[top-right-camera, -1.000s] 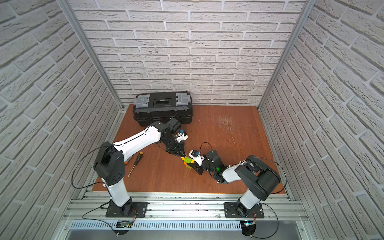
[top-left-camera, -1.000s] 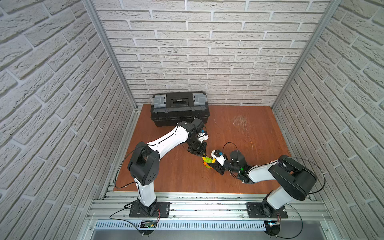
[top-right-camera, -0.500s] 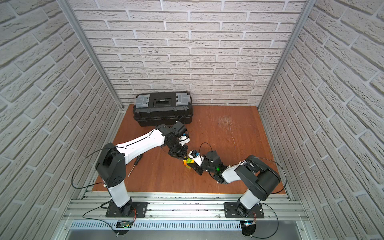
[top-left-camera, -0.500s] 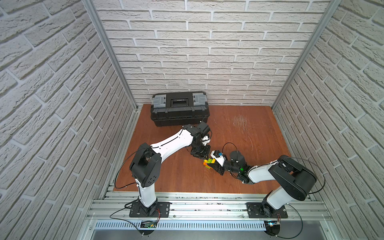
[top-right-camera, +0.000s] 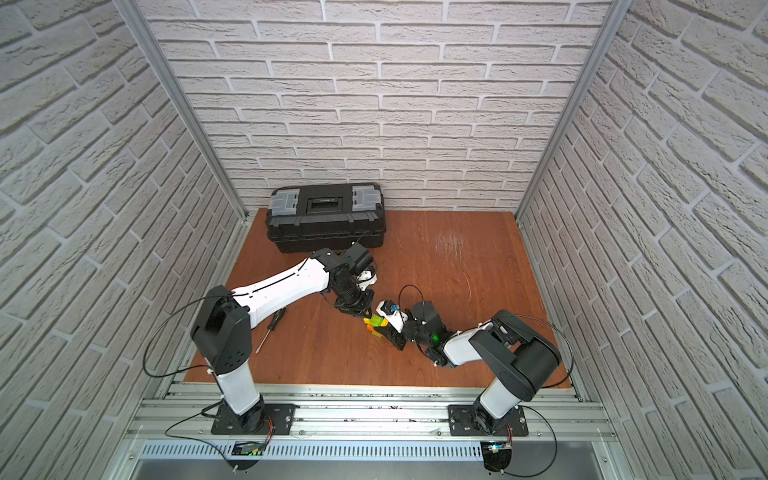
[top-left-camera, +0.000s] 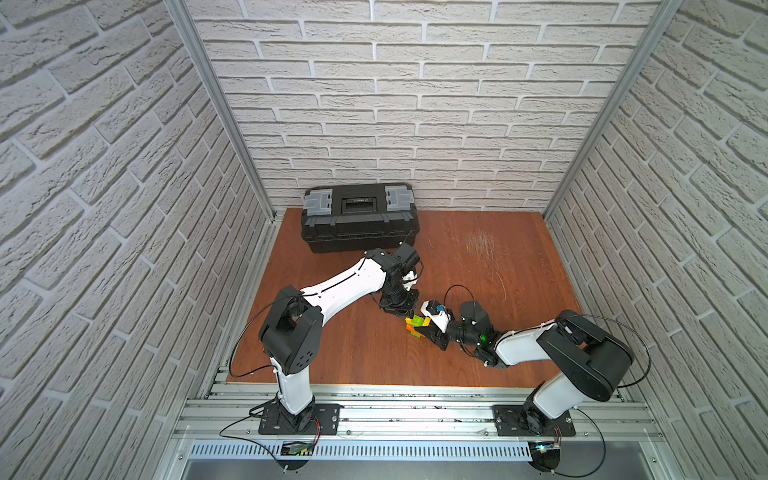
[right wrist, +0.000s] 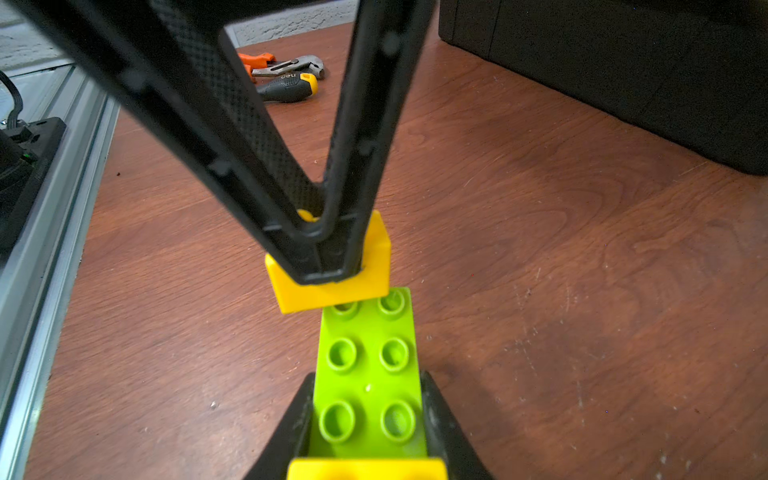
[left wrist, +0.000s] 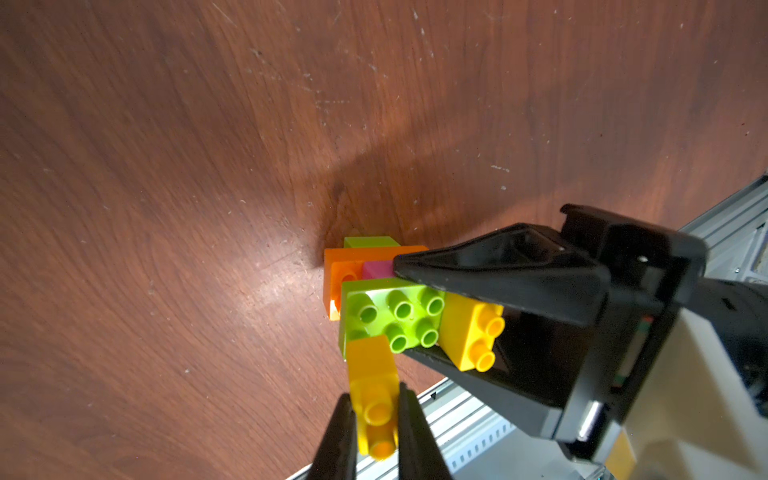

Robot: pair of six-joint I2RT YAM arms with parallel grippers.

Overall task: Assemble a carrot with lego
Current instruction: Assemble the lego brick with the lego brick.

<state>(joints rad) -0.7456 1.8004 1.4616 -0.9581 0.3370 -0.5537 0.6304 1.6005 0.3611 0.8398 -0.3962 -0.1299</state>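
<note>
While the right gripper [right wrist: 365,384] clamped the carrot [left wrist: 386,311] near the tabletop's [top-left-camera: 478,257] middle, toward its front edge, the left gripper [left wrist: 376,409] pinched a yellow brick [left wrist: 371,370] over the end studs of the carrot's lime-green brick [right wrist: 368,357].

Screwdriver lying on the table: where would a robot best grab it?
Probably the thick black handle of the screwdriver, pinched across its width from straight above: it lies flat on the table, and the thin shaft offers little to hold.
</note>
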